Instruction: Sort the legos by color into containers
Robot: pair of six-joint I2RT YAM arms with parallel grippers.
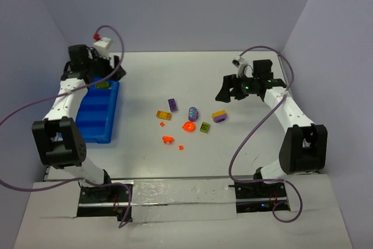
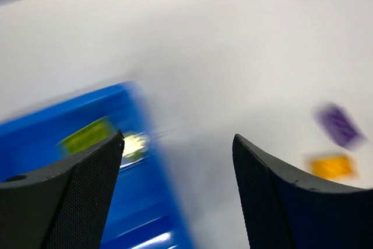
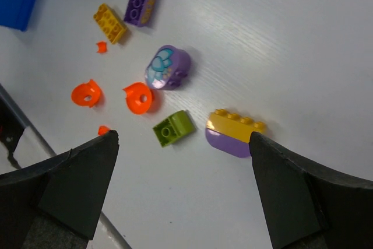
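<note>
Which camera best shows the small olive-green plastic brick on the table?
Right wrist: the small olive-green plastic brick is close, sharp and unobstructed. Top external shows it only as a tiny green speck. Left wrist does not show it.

You've got 9 loose mid-table: 4 orange bits point(image 1: 188, 126), 2 purple bricks point(image 1: 173, 104), 1 yellow brick point(image 1: 164, 115), 1 olive brick point(image 1: 205, 127), 1 yellow/purple brick point(image 1: 220, 116). At 9 o'clock: 1 blue tray point(image 1: 93, 118), 1 olive-yellow pc point(image 1: 103, 85) inside.
</note>
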